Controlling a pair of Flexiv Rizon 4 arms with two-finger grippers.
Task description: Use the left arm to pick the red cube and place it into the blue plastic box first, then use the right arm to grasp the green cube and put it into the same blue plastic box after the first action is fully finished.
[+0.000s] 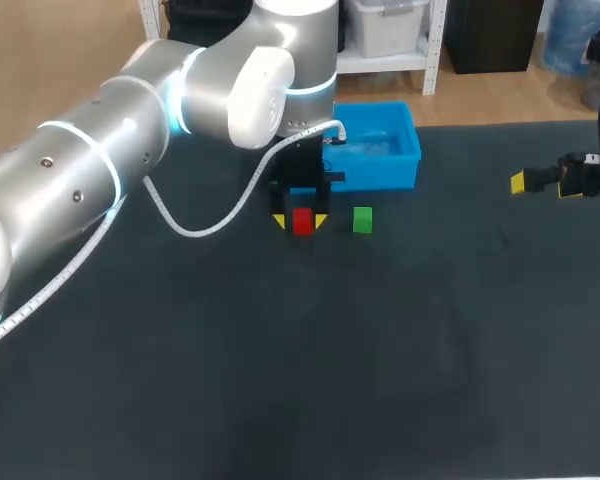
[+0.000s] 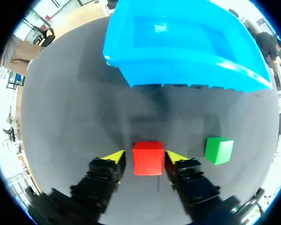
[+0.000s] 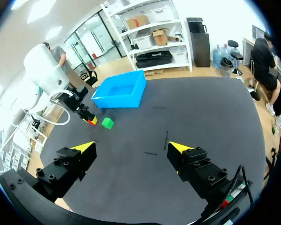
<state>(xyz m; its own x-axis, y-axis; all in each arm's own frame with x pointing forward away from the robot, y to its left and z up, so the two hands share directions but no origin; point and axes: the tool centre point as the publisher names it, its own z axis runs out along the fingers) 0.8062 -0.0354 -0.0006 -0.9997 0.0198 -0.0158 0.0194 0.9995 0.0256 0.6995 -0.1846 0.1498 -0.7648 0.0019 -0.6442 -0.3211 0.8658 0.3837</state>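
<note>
The left claw (image 2: 145, 156) is held low over the dark table (image 1: 280, 380) with its two yellow-tipped fingers spread. The red cube (image 2: 147, 158) is seen resting on the table directly between them. One fingertip is set almost against a side of the cube, while a thin strip of table is left showing between the other fingertip and the opposite side. The cube is therefore flanked but not pinched. The green cube (image 2: 218, 150) is found on the table just beside this claw, outside its right-hand finger, and is kept apart from both the finger and the red cube. The blue plastic box (image 2: 178, 65) is set ahead of the claw, beyond both cubes, with its open top turned upward.

The right claw (image 3: 131, 147) is held above the table, well apart from the left claw. Its fingers are spread wide and only bare table is seen between them. From this claw, the box, the green cube and the left claw are seen far ahead, off toward its left finger. The green cube is placed nearer to it than the box.
</note>
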